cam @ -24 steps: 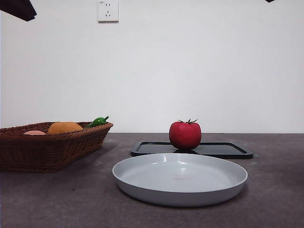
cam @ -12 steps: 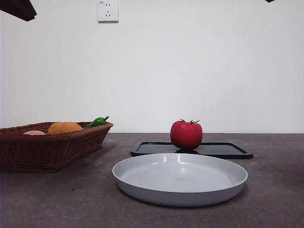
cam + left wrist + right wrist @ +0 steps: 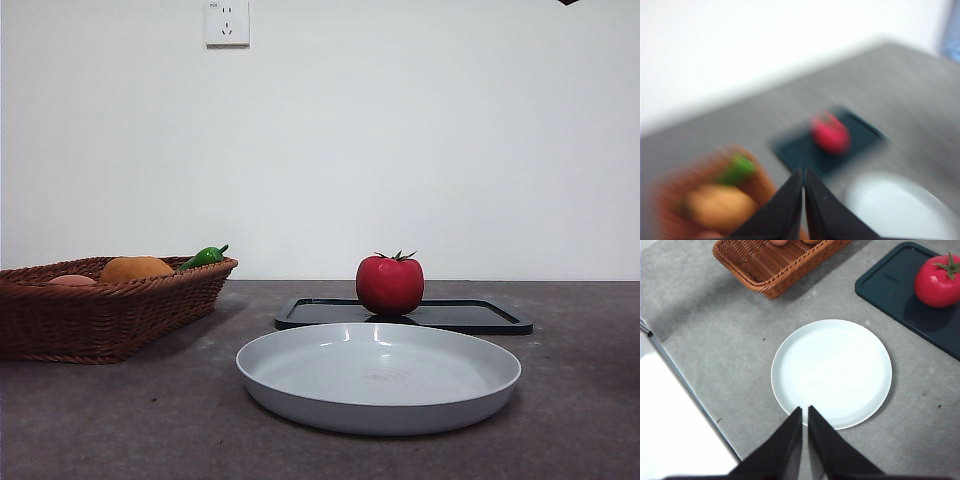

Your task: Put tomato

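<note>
While the right arm waits high above the grey worktop [image 3: 120, 420] and the left arm rises, nothing grips the fruit. At the left of the front view stands a brown wicker basket [image 3: 100, 320] holding a pale pinkish fruit [image 3: 72, 281], an orange fruit [image 3: 136, 268] and a green pepper [image 3: 205, 256]. Centre frame, low and near, sits an empty white plate [image 3: 378, 378]. Just behind it lies a flat black tray [image 3: 470, 316], and the tomato [image 3: 390, 284] rests upright on the tray's middle part, stem up, apart from the plate.

Seen through the blurred left wrist view, the left pincer [image 3: 803, 179] has its jaws pressed together, holding nothing; the tomato [image 3: 830, 134] lies well beyond its tips, on the tray [image 3: 795, 152].

From the right wrist view, the right pincer [image 3: 805, 416] is likewise closed and empty, its tips over the plate's [image 3: 831, 372] near rim; the tomato [image 3: 939, 279] sits far off at the upper right of that frame, on the tray [image 3: 890, 287].
</note>
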Available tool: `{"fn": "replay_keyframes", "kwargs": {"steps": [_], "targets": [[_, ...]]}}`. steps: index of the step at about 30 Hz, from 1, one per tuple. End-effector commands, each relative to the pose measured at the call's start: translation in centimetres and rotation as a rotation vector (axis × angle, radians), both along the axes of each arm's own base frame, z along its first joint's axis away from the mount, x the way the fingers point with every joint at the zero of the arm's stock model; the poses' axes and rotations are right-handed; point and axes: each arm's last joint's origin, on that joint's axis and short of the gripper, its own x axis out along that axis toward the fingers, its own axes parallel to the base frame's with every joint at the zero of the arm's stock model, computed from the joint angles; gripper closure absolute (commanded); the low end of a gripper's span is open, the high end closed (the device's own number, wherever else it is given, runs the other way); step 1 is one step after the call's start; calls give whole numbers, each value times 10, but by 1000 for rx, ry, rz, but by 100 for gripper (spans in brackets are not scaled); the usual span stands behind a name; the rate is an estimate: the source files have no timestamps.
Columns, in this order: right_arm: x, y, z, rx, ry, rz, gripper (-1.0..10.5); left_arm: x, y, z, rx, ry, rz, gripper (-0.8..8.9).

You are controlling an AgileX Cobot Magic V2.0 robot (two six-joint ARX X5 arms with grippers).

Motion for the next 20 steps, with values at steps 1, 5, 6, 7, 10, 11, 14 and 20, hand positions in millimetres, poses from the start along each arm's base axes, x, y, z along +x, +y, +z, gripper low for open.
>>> {"fn": "replay_keyframes", "kwargs": {"steps": [1, 5, 6, 7, 10, 11, 14, 20], "targets": [[1, 2, 2, 11, -2, 0, 940, -8, 13, 0, 7, -167, 132, 805], [1, 2, 2, 11, -2, 1, 940, -23, 26, -21, 10, -281, 343, 805], [1, 2, 2, 11, -2, 1, 940, -26, 29, -30, 11, -292, 385, 805], [1, 2, 2, 11, -2, 0, 940, -28, 30, -38, 12, -299, 418, 805], [1, 2, 2, 11, -2, 0, 940, -34, 33, -66, 16, -308, 488, 806], [1, 2, 2, 11, -2, 0, 940, -35, 34, -75, 13, -308, 501, 806], [1, 2, 2, 11, -2, 0, 940, -37, 35, -104, 13, -290, 531, 806], [1, 2, 2, 11, -2, 1, 940, -37, 36, -153, -17, -225, 580, 806]]}}
